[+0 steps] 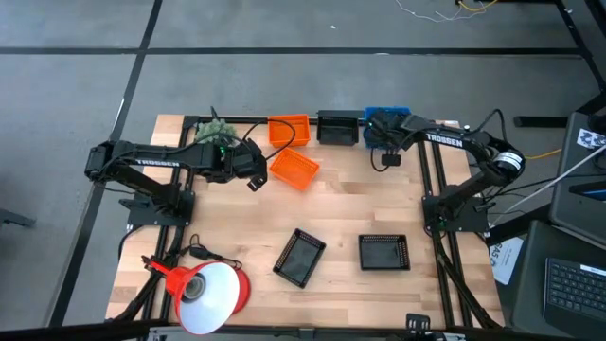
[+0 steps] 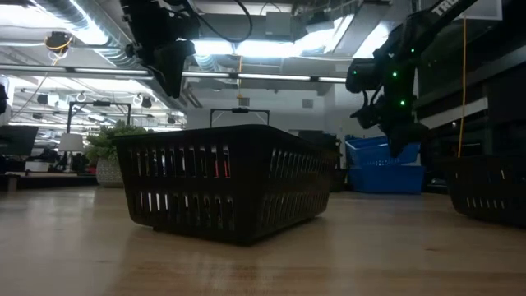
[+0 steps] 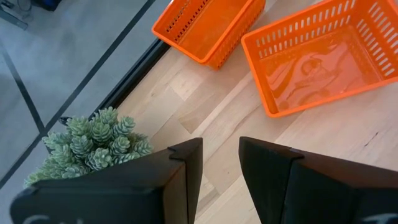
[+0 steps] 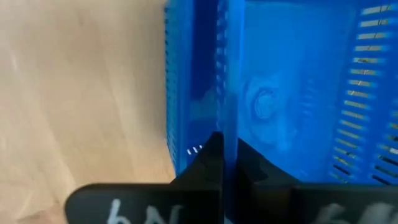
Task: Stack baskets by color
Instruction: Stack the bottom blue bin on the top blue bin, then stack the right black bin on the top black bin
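Two orange baskets (image 1: 289, 130) (image 1: 294, 169) sit side by side at the far middle of the table, both seen in the left wrist view (image 3: 208, 25) (image 3: 323, 53). Beside them along the far edge stand one black basket (image 1: 339, 127) and the blue baskets (image 1: 386, 123) (image 4: 280, 93), one nested in the other. Two more black baskets (image 1: 300, 257) (image 1: 383, 252) rest on their bottoms nearer the front. My left gripper (image 3: 221, 168) hangs open above bare wood near the orange baskets. My right gripper (image 4: 219, 149) is shut on the upper blue basket's near wall.
A small green plant (image 1: 213, 131) stands at the far left, close to my left gripper. A red-orange cone lamp (image 1: 208, 294) lies at the near left corner. Bare wood lies in the table's middle, between the far row and the two near black baskets.
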